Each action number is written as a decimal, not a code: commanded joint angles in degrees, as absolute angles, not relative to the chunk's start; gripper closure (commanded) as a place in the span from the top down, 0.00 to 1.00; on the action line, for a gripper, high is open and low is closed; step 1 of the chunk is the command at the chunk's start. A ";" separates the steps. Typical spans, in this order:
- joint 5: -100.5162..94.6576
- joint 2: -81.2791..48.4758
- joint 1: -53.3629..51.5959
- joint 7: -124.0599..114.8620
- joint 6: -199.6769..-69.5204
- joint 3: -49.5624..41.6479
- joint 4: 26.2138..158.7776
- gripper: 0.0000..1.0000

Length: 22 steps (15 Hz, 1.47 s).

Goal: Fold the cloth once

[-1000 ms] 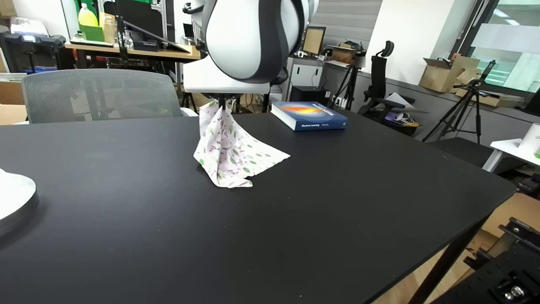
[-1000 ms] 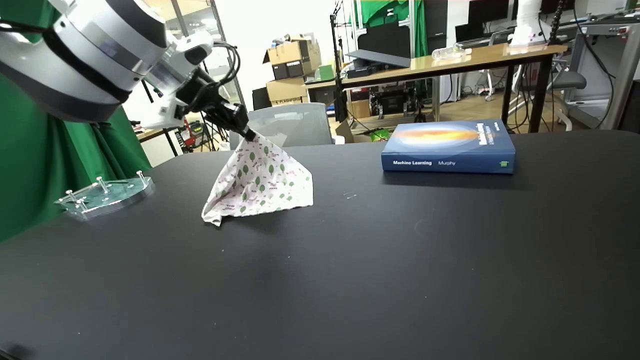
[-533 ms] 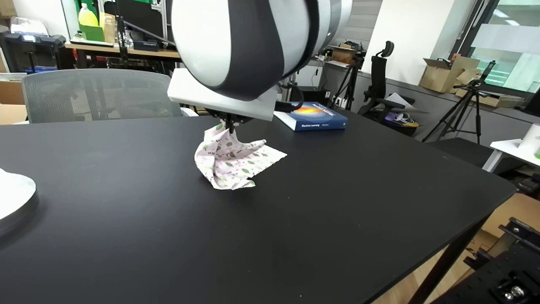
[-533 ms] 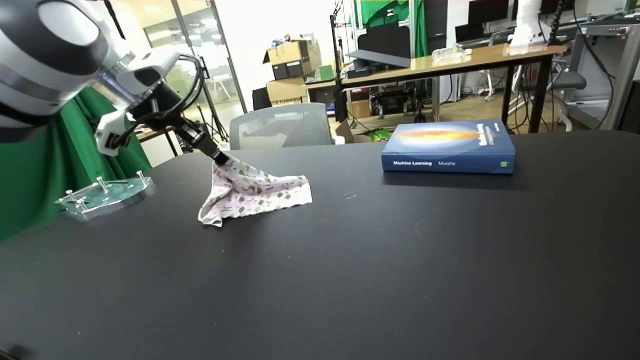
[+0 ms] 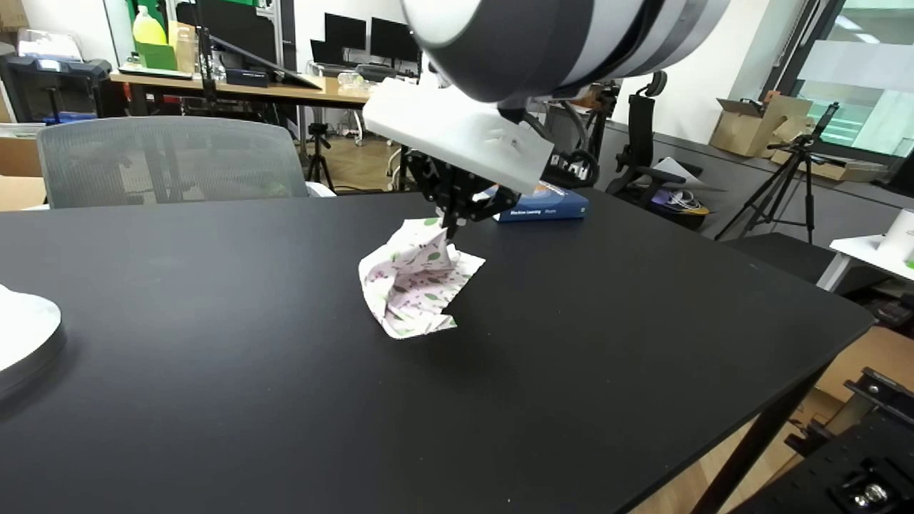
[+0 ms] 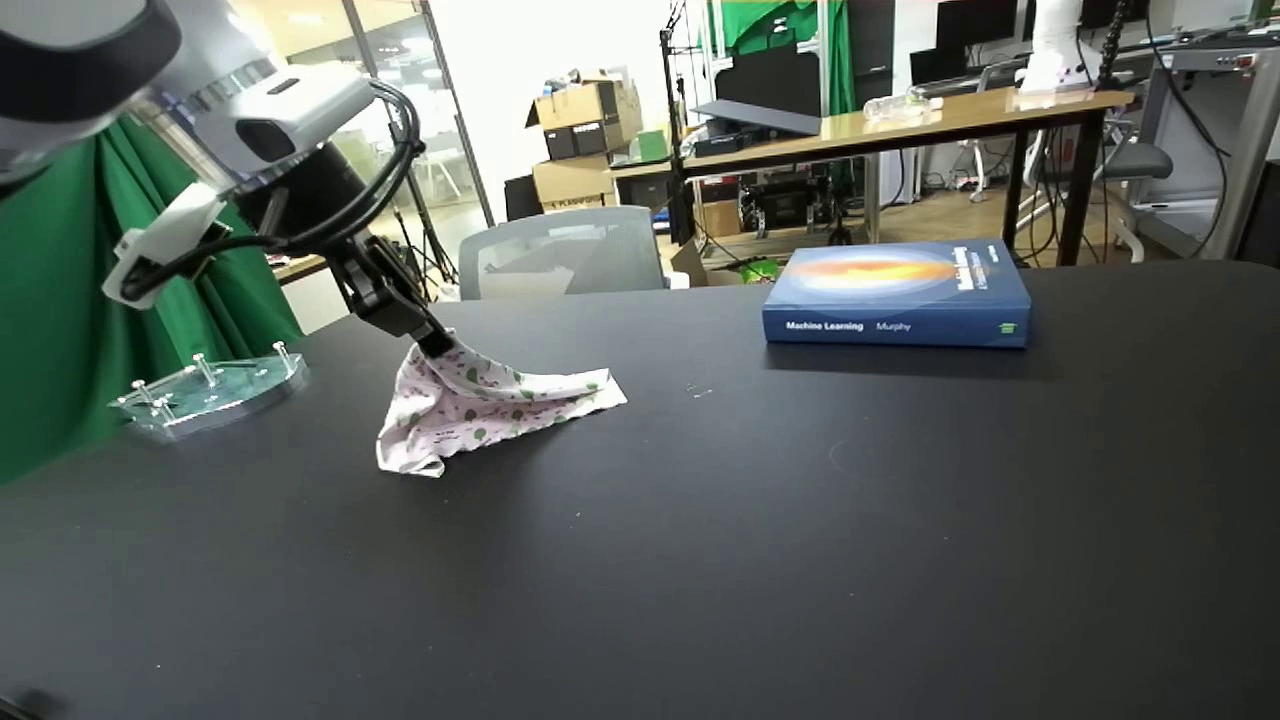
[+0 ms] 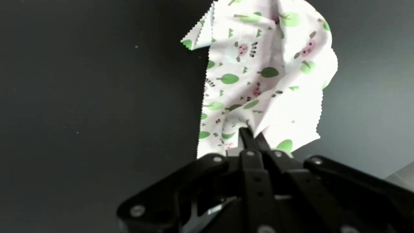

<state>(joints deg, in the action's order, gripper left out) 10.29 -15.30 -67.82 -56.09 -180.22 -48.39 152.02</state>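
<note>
Past the black surface (image 6: 850, 520) I see a grey mesh chair (image 6: 560, 258), a wooden desk (image 6: 985, 110), boxes (image 6: 575, 180) stacked before a white wall (image 6: 540, 40), a hanging green curtain (image 6: 50, 360), brown floor (image 6: 940, 220) and a bright window (image 5: 867, 107).

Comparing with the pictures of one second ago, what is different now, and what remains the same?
The gripper has come down and leftward in an exterior view, the cloth pinched in it throughout; the raised part hangs lower. The cloth's left end there has slid leftward and nearer the camera. The book and the clear plate stayed put.
</note>
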 commanded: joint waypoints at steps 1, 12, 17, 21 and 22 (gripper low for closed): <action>12.38 -5.98 -59.59 -54.63 -175.79 -44.35 156.41 0.00; 43.10 -6.80 -42.47 -30.84 -163.41 -34.15 151.01 0.00; 61.56 -17.87 -36.27 -13.74 -157.34 -30.61 143.94 0.00; 69.73 -27.62 -31.29 -6.11 -153.53 -27.27 138.56 0.00; 70.14 -29.53 -30.69 -5.47 -153.40 -26.76 137.42 0.00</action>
